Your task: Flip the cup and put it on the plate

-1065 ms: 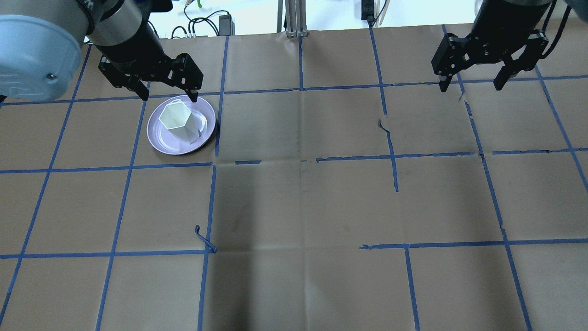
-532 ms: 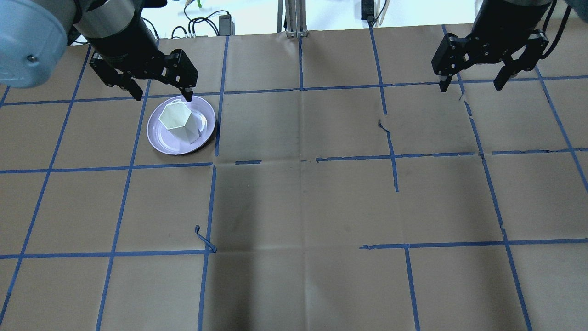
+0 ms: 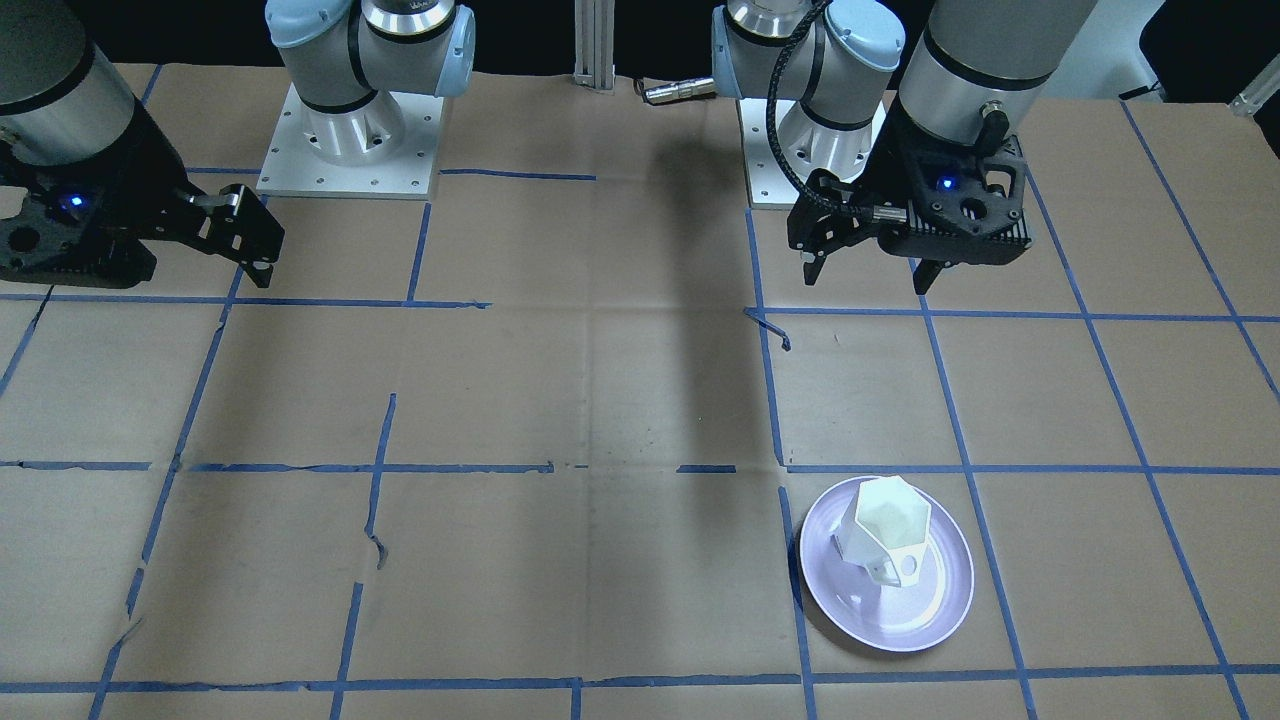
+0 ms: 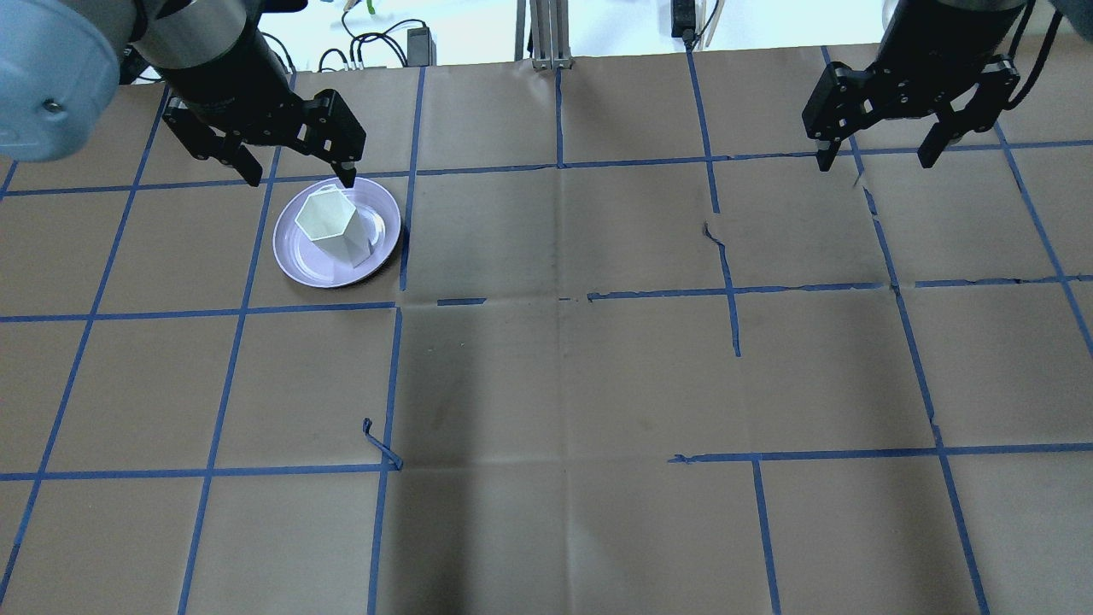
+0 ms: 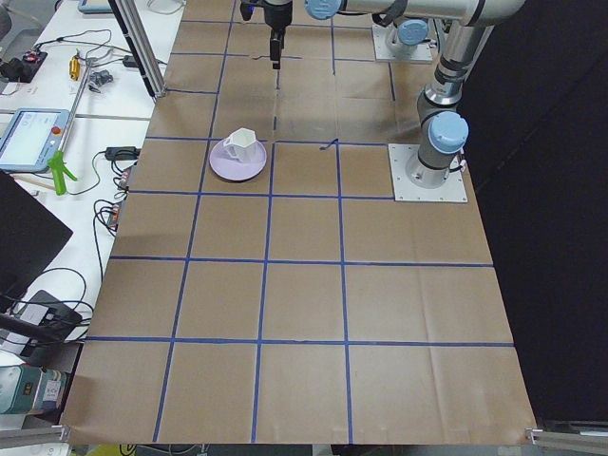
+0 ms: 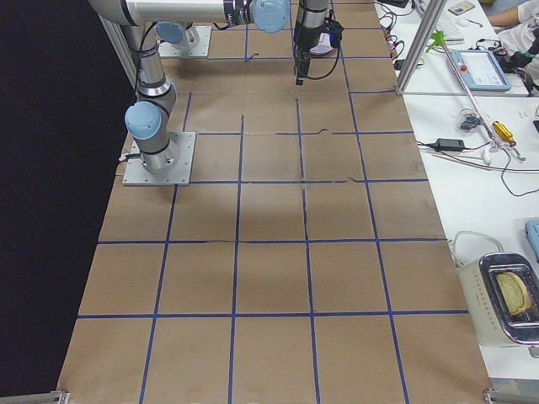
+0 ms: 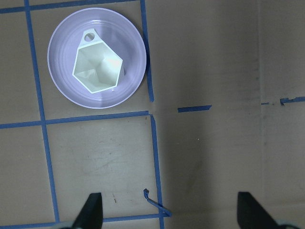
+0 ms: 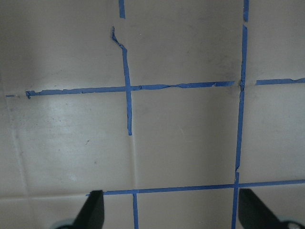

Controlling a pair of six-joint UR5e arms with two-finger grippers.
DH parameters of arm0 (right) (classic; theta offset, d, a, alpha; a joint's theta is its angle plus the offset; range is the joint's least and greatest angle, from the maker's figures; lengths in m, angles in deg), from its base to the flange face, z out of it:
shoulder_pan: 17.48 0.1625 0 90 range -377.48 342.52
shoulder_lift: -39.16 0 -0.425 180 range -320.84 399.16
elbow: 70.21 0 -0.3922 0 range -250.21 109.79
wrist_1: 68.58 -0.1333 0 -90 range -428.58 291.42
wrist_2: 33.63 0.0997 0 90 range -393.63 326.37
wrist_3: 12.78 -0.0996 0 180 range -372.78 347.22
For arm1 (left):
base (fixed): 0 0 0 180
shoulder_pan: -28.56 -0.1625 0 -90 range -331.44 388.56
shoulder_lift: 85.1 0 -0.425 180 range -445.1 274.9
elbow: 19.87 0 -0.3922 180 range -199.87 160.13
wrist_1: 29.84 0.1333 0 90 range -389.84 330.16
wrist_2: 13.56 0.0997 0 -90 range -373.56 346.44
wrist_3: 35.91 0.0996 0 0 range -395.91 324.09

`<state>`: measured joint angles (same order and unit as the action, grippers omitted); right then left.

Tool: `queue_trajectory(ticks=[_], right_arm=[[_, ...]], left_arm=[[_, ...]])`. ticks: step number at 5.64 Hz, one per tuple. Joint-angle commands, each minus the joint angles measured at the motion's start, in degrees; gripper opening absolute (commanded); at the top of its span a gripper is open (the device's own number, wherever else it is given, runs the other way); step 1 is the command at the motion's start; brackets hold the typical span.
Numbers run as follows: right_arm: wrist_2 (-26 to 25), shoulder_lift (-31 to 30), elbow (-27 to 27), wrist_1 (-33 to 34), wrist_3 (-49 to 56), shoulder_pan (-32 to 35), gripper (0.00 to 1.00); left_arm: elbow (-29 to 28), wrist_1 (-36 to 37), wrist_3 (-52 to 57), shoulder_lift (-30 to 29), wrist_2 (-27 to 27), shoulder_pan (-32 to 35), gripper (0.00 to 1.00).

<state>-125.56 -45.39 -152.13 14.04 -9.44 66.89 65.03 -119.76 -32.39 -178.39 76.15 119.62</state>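
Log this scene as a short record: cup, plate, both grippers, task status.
cup: upright, mouth up, standing on the plate
plate: flat on the table, on the robot's left side
left gripper: open, empty, clear of the cup
right gripper: open, empty, over bare table, far from the plate
task status: looks done, since the cup sits on the plate and nothing holds it

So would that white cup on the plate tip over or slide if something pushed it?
Probably stiff and breakable: the cup looks like hard, faceted ceramic. It may slide easily, since the plate is glossy. It seems narrower at the base than the rim, so a high push could tip it.
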Motion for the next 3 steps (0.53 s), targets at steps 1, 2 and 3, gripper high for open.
queue_trajectory(ticks=[1,2,3], right_arm=[[0.0,0.0,0.0,0.0,0.0,0.0,1.0],[0.0,0.0,0.0,0.0,0.0,0.0,1.0],[0.0,0.0,0.0,0.0,0.0,0.0,1.0]], left_arm=[[-0.1,0.1,0.0,0.0,-0.3,-0.1,0.98],[-0.2,0.1,0.0,0.0,-0.6,-0.1,0.98],[-0.2,0.1,0.0,0.0,-0.5,-0.1,0.98]])
